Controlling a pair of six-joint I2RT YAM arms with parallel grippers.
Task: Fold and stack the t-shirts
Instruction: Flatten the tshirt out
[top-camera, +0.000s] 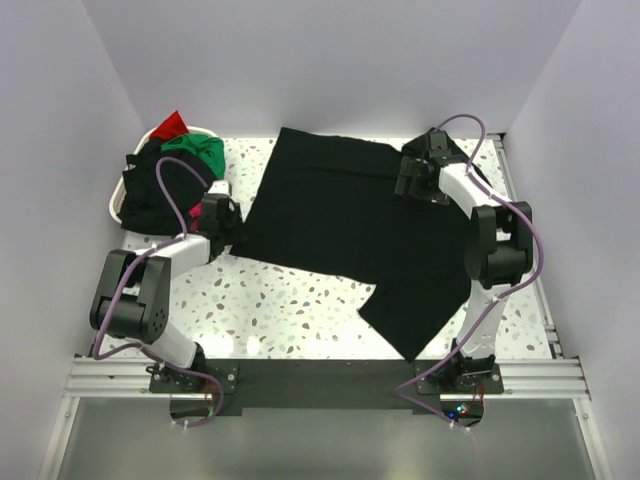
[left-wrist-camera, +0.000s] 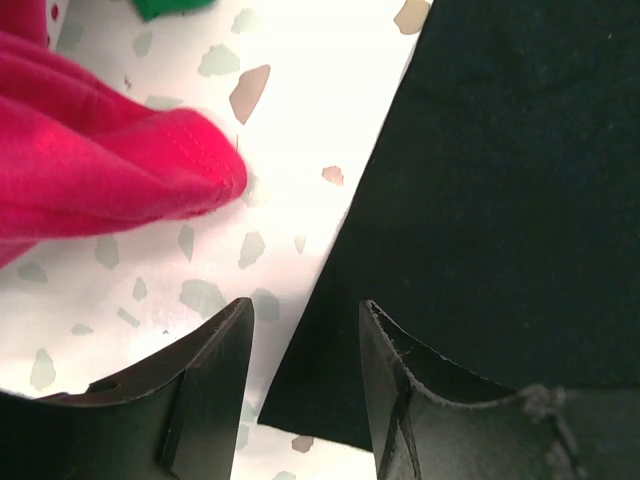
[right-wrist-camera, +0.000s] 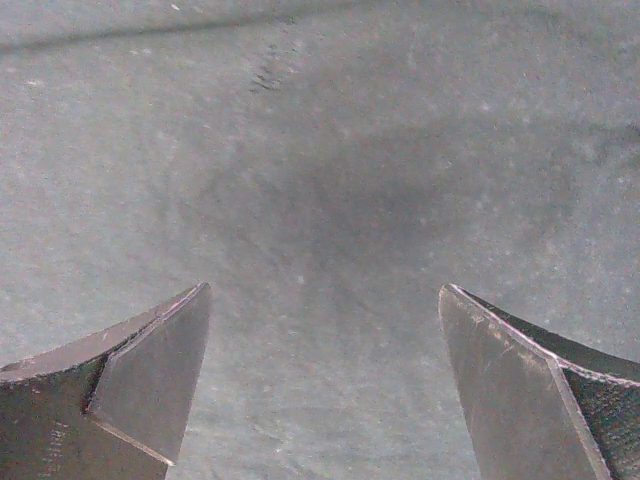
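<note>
Currently spread: one black t-shirt (top-camera: 340, 230) lies flat and askew across the middle of the counter (top-camera: 290, 300), one part reaching toward the near edge; laid open like this, its edges can be lifted for a fold
Left hand (left-wrist-camera: 305, 320): parted a moderate way and gripping nothing; one finger stands over bare counter and the other over black cloth, so the shirt's left edge, close to a corner, runs between them; that placing looks meant for pinching the edge, though I cannot tell whether the tips touch down
Right hand (right-wrist-camera: 325, 300): spread wide and empty, hanging over the far right part of the shirt with only dark fabric under it; likely posed to take the opposite side so both ends rise together
Waiting t-shirts (top-camera: 165, 175): black, green and red ones heaped in the white basket (top-camera: 113, 205) at the far left, kept off the working area
Pink-red cloth (left-wrist-camera: 100, 170): a bunched fold hanging out of the basket just beside the left hand, apart from the black shirt
Stage, as I judge it: folding not begun, no folded stack in sight
</note>
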